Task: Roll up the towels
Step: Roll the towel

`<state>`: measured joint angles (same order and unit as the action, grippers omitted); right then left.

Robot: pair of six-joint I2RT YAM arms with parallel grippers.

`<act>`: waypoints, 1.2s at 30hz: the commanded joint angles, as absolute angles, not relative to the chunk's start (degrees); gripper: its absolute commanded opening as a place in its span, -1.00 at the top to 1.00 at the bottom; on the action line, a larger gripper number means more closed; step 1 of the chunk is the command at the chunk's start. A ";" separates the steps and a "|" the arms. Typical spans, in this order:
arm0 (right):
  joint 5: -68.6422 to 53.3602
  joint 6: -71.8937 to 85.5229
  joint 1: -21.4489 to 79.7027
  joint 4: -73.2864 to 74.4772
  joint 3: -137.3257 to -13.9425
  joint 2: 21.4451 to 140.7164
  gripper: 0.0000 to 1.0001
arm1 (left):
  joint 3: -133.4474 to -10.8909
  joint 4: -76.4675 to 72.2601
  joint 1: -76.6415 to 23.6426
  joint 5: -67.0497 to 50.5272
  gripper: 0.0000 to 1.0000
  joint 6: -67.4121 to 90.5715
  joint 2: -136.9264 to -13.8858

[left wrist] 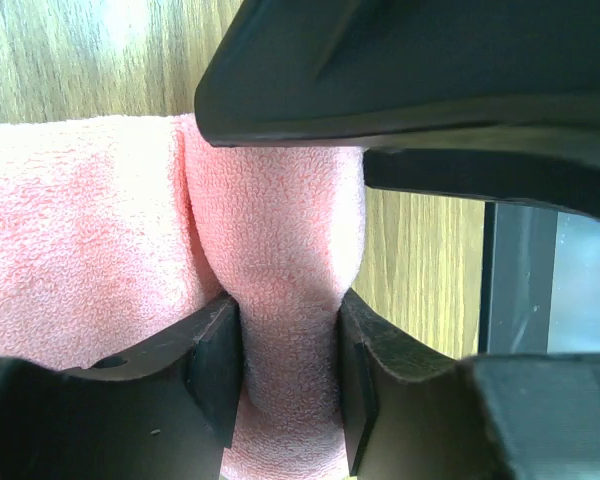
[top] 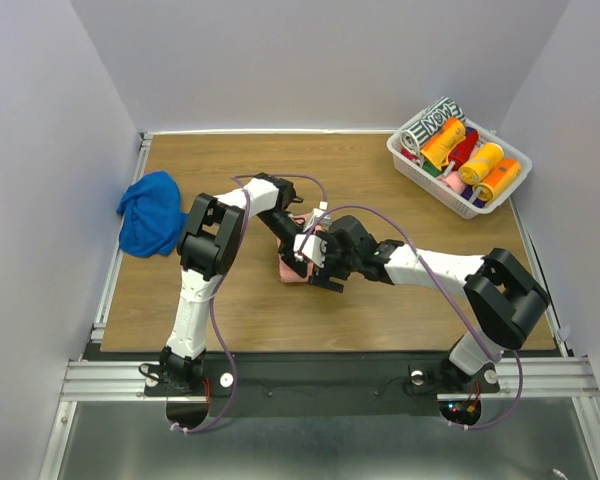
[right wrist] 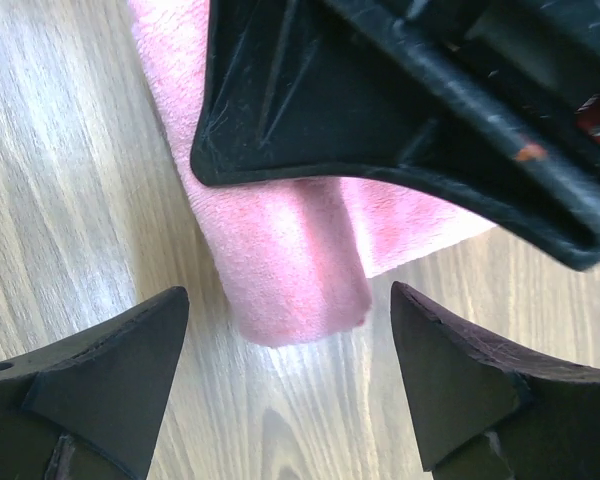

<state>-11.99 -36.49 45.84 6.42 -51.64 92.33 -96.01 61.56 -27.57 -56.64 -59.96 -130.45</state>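
Observation:
The salmon pink towel [top: 291, 268] lies partly rolled at the middle of the wooden table. My left gripper [top: 302, 237] is shut on a fold of it; in the left wrist view the pink towel [left wrist: 280, 260] is pinched between both pads. My right gripper [top: 326, 272] is open just right of the towel; in the right wrist view the rolled end of the pink towel [right wrist: 290, 270] lies between and beyond my spread fingertips [right wrist: 110, 370], untouched. The royal blue towel [top: 150, 212] lies crumpled at the table's left edge, away from both grippers.
A white basket [top: 405, 160] at the back right holds orange, red and black-and-white patterned towel rolls. The left gripper's black body [right wrist: 400, 110] hangs over the towel in the right wrist view. Metal rails border the table's left and near edges.

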 commanded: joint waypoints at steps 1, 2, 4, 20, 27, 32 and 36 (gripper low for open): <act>-13.09 -38.22 46.41 6.33 -52.64 91.22 -0.74 | -94.66 58.27 -27.33 -45.79 0.00 -62.58 -134.82; -13.44 -38.67 46.32 6.33 -52.99 91.84 -0.75 | -94.75 58.27 -27.25 -45.70 -0.01 -62.75 -134.91; -14.06 -39.46 46.32 6.24 -53.79 93.07 -0.75 | -94.83 58.53 -27.33 -45.53 -0.03 -62.75 -135.00; -20.64 -40.70 46.58 2.90 -54.14 99.67 0.14 | -95.98 60.12 -26.90 -47.28 -0.21 -63.46 -133.96; -27.33 -34.37 45.97 6.94 -53.26 98.44 0.44 | -93.61 60.21 -25.14 -49.48 -0.42 -62.58 -124.38; -31.81 -30.24 44.13 11.94 -54.14 98.70 0.65 | -89.14 54.34 -20.40 -50.53 -0.47 -57.85 -114.28; -38.30 -27.17 41.32 15.81 -56.24 100.19 0.65 | -81.58 44.59 -15.12 -48.79 -0.53 -53.02 -100.51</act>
